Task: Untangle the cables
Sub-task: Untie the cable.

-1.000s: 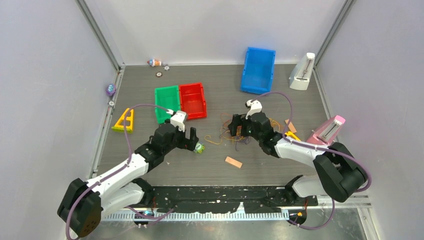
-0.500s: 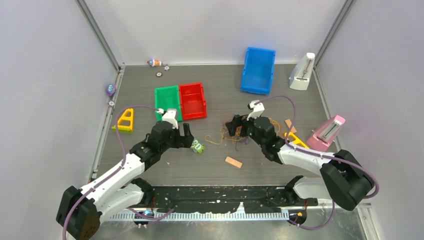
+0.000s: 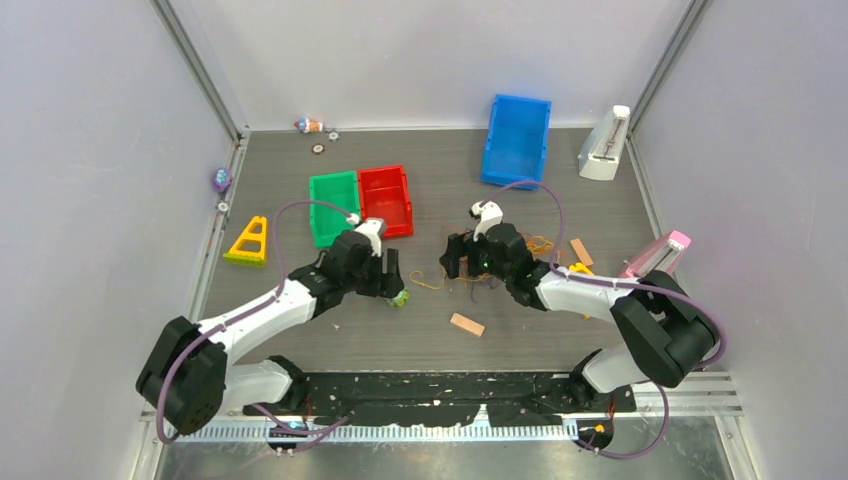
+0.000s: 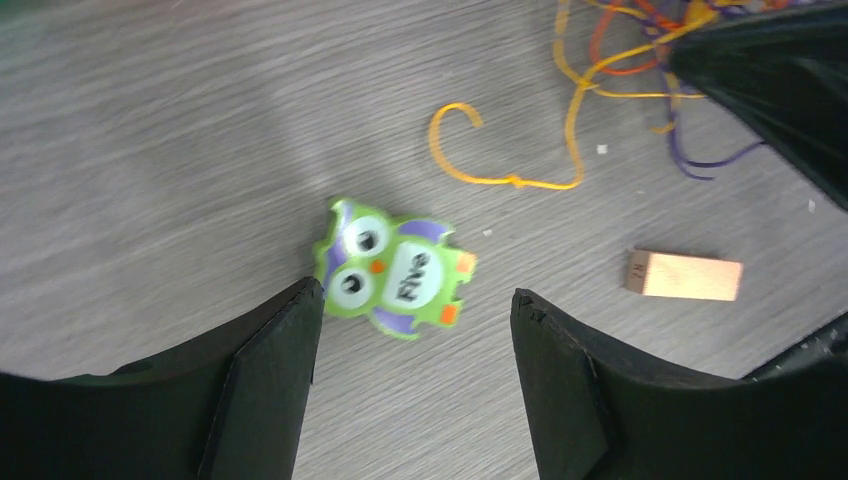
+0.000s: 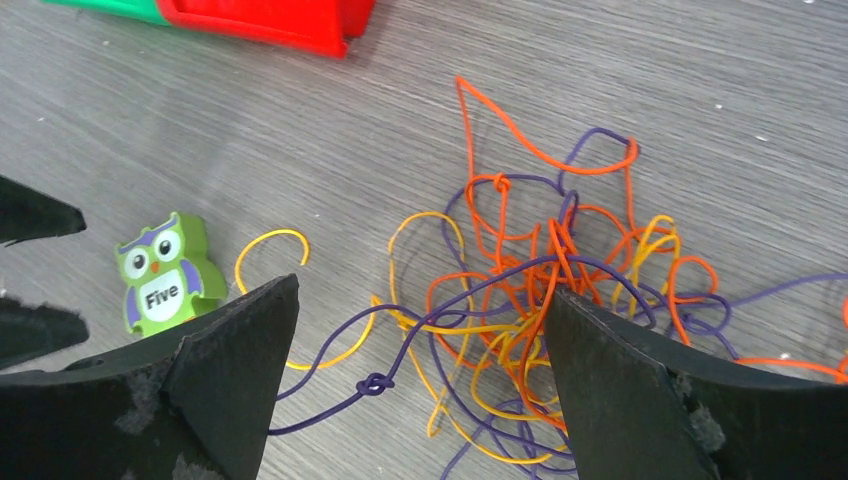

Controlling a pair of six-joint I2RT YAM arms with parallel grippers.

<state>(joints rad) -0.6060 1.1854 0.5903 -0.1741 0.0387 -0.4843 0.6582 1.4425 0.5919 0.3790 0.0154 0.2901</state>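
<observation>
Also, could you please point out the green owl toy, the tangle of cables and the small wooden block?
green owl toy (image 4: 400,275), left wrist view, on its white belly label.
tangle of cables (image 5: 553,255), right wrist view, on the central orange knot.
small wooden block (image 4: 685,276), left wrist view, on its top face.

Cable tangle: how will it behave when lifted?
Probably floppy: the cables lie in loose curls on the table. Likely to rise as one clump, since strands cross and knot. Probably light, being so thin.
</observation>
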